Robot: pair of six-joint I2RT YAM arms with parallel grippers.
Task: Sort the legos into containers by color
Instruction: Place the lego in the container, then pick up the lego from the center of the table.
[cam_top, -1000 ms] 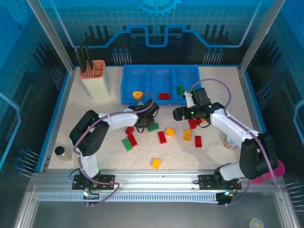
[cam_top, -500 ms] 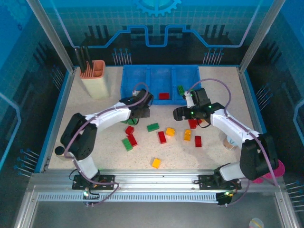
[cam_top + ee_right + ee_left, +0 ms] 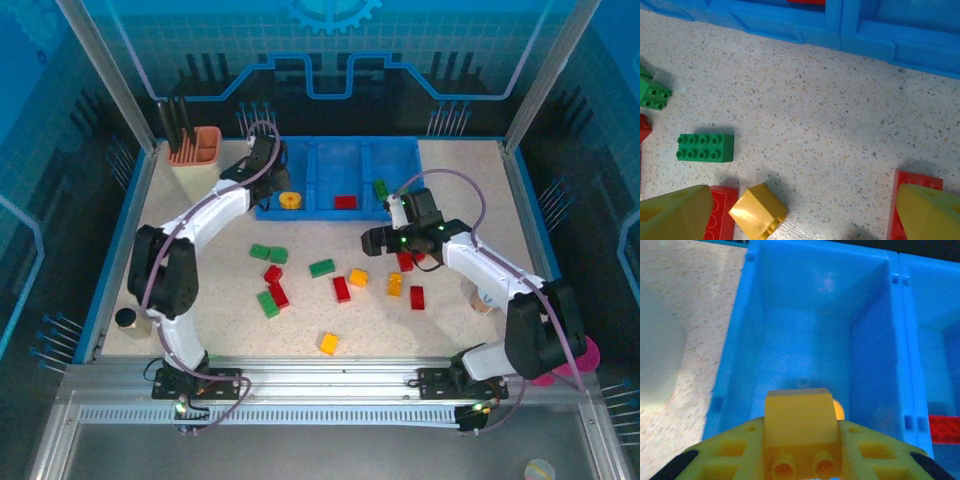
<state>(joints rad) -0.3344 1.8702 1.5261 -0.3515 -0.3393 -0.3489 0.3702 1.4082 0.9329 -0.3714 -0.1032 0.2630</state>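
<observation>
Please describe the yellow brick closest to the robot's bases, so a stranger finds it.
Start at the blue tray at the far side. Come toward the near edge, past the scattered bricks. The yellow brick lies alone, clear of all others.

Tray (image 3: 400, 160) at rear of table (image 3: 450, 330), ring (image 3: 290, 200) in left compartment (holder (image 3: 205, 180) further left), bricks (image 3: 341, 289) in front

The left end effector (image 3: 270, 168) has swung away from the loose bricks in the middle of the surface (image 3: 430, 330). It has gone up to the far-left end of the blue tray (image 3: 405, 165) and now hangs over the left compartment (image 3: 805, 335), clamped on a yellow brick (image 3: 799, 415). Two green bricks (image 3: 269, 254), apparently hidden beneath the left arm (image 3: 215, 212) before, now lie uncovered.
</observation>
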